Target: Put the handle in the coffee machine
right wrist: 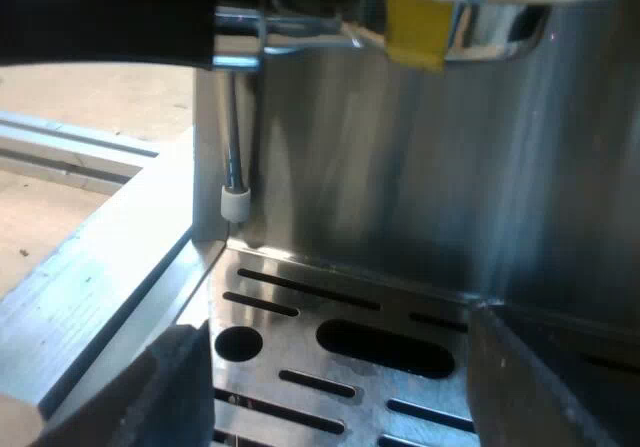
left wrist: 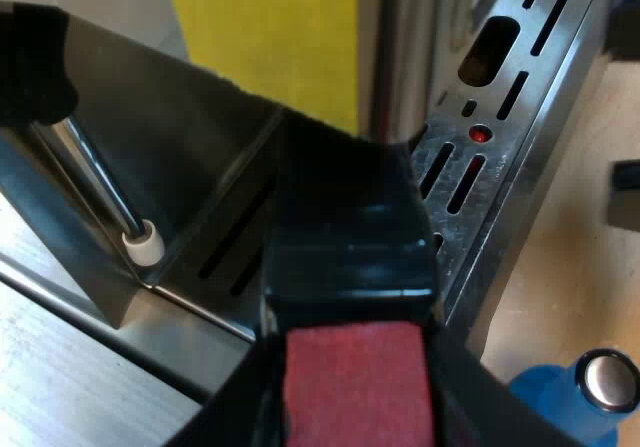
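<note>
The holder's dark handle with its red end lies between the near fingers of my left gripper, which is shut on it, close above the espresso machine's slotted drip tray. In the right wrist view the dark handle runs sideways under the machine's head, its metal part by a yellow strip. My right gripper hovers open over the drip tray, fingers far apart with nothing between them.
The steam wand with a white tip hangs at the tray's corner, also seen beside the handle. A blue tamper with a metal top stands on the wooden table beside the tray. A yellow strip is stuck on the machine's metal head.
</note>
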